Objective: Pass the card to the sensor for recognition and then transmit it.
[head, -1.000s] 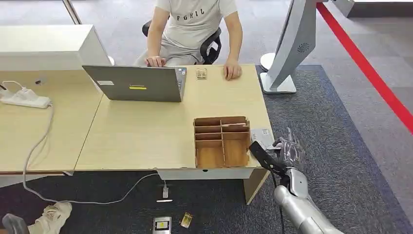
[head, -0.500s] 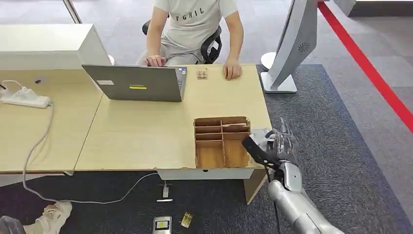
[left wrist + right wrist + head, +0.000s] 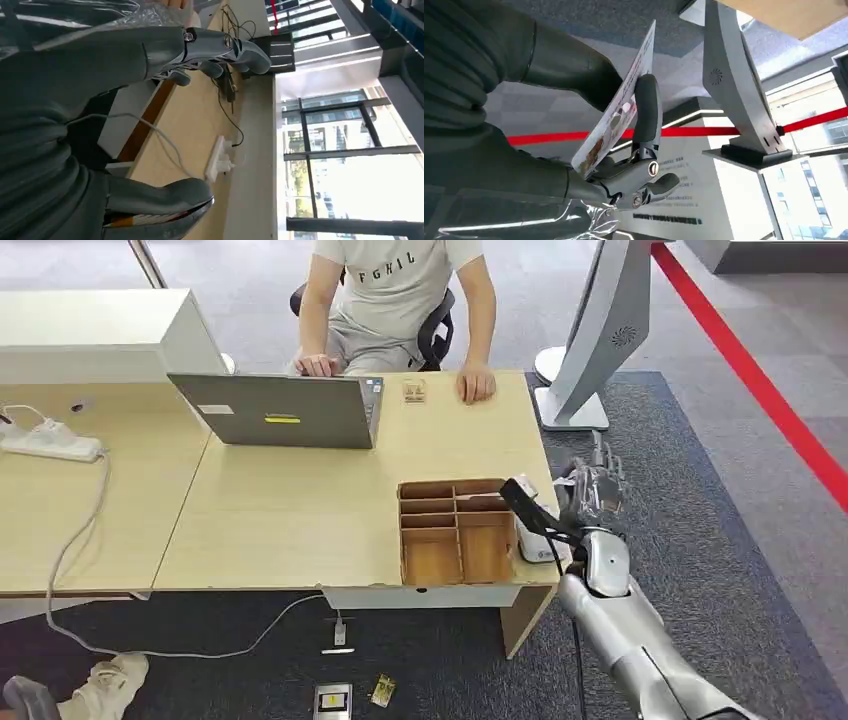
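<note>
Right hand (image 3: pixel 594 490) pinches the card (image 3: pixel 616 112) between thumb and finger, raised just right of the wooden organizer (image 3: pixel 456 530). Left hand (image 3: pixel 150 100) empty, fingers apart.

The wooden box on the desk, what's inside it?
The wooden box has dividers making several compartments. The big near ones show bare wood. One small slot at the back right seems to hold something flat, too small to identify. The right hand is beside it, not inside.
</note>
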Tool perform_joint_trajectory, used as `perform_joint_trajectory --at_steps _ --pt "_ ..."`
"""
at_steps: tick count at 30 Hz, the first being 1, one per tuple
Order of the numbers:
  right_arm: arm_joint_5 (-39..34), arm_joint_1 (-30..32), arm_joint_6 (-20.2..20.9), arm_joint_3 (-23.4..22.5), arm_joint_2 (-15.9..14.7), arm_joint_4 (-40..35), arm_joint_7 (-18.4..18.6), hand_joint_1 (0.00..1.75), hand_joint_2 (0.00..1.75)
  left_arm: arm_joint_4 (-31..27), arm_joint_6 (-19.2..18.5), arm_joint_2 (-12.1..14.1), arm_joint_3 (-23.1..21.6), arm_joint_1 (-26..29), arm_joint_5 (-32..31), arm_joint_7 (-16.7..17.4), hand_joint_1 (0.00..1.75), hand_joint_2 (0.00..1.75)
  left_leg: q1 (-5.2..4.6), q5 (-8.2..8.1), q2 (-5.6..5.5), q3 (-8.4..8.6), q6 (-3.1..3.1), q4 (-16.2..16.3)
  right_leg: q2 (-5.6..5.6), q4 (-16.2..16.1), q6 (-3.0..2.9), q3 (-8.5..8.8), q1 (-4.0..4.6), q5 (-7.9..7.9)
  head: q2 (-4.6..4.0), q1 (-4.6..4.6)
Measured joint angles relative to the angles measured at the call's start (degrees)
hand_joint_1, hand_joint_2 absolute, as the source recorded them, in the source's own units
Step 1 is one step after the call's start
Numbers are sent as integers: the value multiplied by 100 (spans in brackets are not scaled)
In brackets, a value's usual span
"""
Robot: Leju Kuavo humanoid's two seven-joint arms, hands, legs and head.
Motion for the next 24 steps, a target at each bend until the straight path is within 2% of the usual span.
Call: perform_joint_trajectory --at_steps 10,14,24 --pt "444 -194 509 52 20 -754 172 175 175 -94 0 0 -7 -123 267 0 0 175 1 0 0 -3 0 -1 0 3 -1 -2 1 -1 0 0" --pt "465 -274 605 92 160 -894 183 175 175 -162 0 0 -7 -164 369 0 0 175 1 0 0 -4 0 -1 0 4 -1 -2 1 0 0 0" --pt "419 -475 557 245 623 -926 135 175 175 -284 0 0 -13 -188 321 0 0 175 1 0 0 -7 -1 -1 0 6 -1 -7 2 -1 0 0"
